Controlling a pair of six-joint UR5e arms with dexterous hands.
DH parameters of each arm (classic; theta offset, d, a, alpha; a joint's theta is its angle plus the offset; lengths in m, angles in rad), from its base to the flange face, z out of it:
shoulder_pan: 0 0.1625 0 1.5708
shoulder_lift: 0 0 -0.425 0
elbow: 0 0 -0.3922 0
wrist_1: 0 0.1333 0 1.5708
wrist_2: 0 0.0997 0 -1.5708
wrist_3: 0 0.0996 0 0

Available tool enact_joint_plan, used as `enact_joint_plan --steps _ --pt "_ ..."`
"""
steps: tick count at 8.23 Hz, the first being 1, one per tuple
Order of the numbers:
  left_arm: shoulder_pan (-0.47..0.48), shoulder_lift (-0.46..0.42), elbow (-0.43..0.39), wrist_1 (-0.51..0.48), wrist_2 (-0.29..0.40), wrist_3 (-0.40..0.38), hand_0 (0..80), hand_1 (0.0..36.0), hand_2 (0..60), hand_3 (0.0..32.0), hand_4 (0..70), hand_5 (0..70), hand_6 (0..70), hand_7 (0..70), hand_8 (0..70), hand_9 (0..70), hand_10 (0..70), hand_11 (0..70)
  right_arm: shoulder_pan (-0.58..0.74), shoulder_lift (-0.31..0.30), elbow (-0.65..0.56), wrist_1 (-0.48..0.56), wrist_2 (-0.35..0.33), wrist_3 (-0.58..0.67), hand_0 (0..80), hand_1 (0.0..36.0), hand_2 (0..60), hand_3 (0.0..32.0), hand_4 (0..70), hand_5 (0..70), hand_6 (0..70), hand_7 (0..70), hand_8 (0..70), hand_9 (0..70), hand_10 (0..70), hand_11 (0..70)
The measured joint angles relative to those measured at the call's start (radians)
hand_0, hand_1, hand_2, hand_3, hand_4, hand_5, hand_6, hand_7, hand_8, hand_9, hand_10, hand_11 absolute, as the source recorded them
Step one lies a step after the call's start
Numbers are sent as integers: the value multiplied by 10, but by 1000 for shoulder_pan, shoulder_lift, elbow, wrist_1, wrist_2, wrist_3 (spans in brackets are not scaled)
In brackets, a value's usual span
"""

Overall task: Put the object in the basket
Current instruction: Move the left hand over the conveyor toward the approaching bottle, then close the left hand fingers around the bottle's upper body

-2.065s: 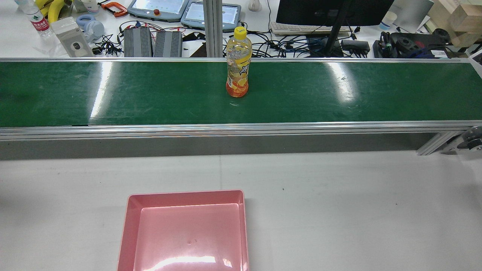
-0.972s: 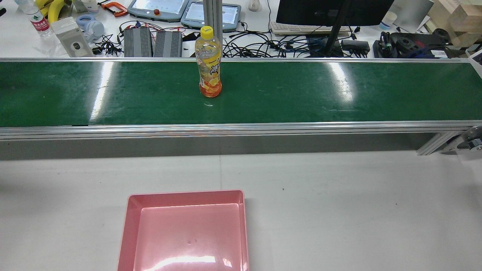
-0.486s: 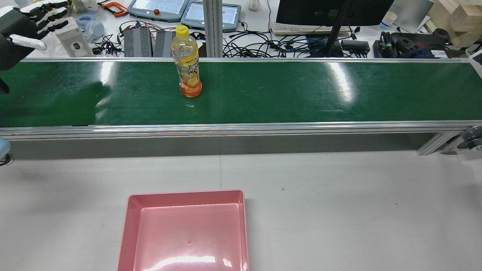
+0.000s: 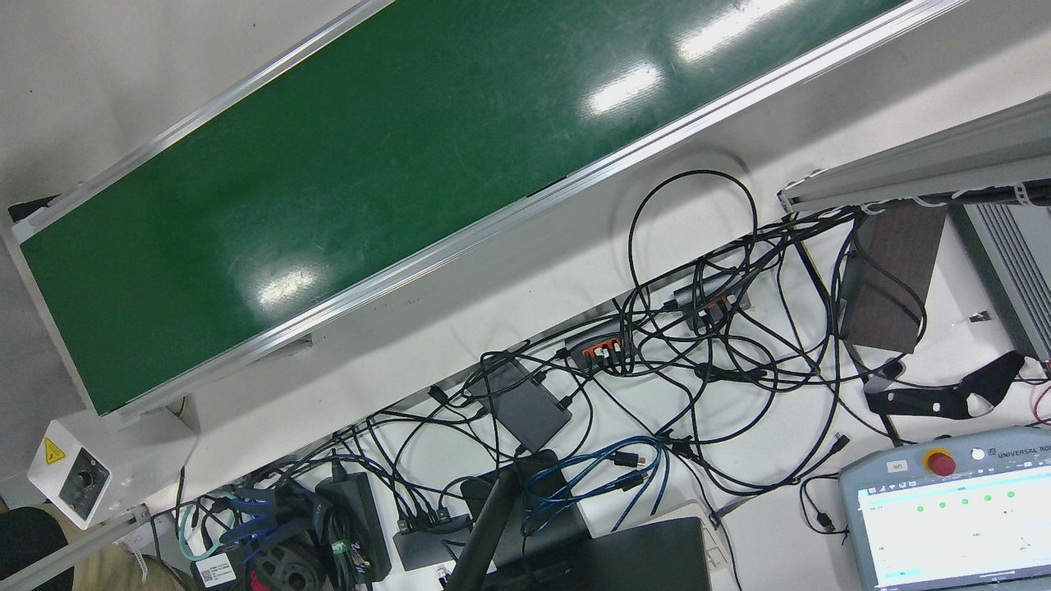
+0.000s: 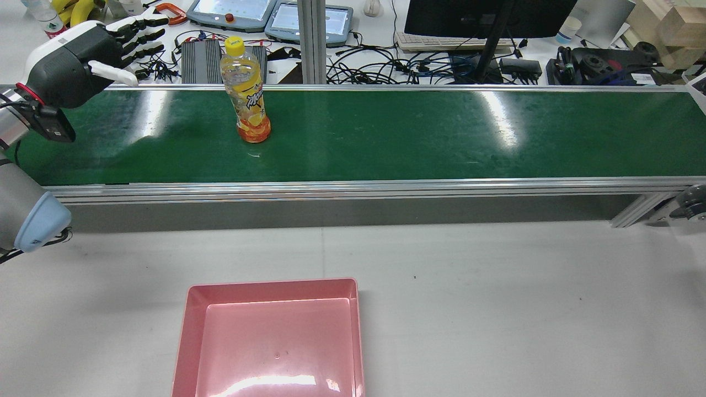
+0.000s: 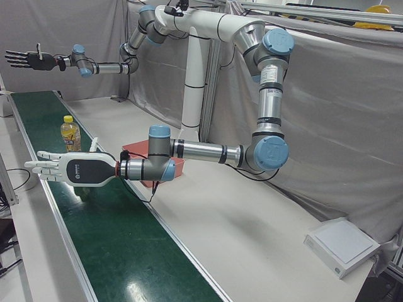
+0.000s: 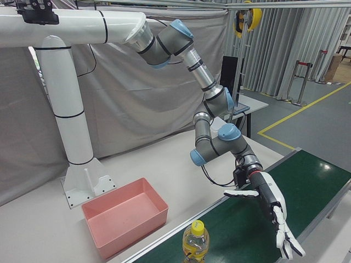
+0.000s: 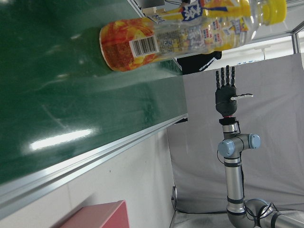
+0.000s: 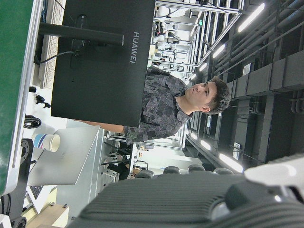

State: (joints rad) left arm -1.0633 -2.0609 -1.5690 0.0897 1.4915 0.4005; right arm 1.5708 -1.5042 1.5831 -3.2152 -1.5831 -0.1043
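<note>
A clear plastic bottle point(image 5: 246, 94) with a yellow cap, fruit-printed label and barcode stands upright on the glossy green belt point(image 5: 386, 138). The left hand point(image 5: 94, 52) hovers nearby, fingers spread and empty; the right hand point(image 6: 28, 60) is likewise splayed, far down the belt. The smooth pink basket point(image 5: 273, 342) sits on the white table, and a black monitor point(image 9: 102, 61) reads HUAWEI.

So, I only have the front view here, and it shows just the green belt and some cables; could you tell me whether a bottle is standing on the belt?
Observer: Yes, the bottle stands upright on the belt, left of the belt's middle in the rear view.
Operator: Thank you. Is the left hand on it?
Observer: No, the left hand is open with its fingers spread, beside the bottle and apart from it.
Operator: And the right hand, please?
Observer: The right hand is open too, held high and far from the bottle, holding nothing.
</note>
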Motion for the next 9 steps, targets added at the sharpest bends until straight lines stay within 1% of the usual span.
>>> enact_joint_plan --steps 4,9 --pt "37 -49 50 -20 0 10 477 76 0 0 151 161 0 0 63 113 87 135 0 0 0 0 0 0 0 0 0 0 0 0 0 0 0 0 0 0" --pt "49 -56 58 -35 0 7 481 80 0 0 166 188 0 0 74 127 94 146 0 0 0 0 0 0 0 0 0 0 0 0 0 0 0 0 0 0"
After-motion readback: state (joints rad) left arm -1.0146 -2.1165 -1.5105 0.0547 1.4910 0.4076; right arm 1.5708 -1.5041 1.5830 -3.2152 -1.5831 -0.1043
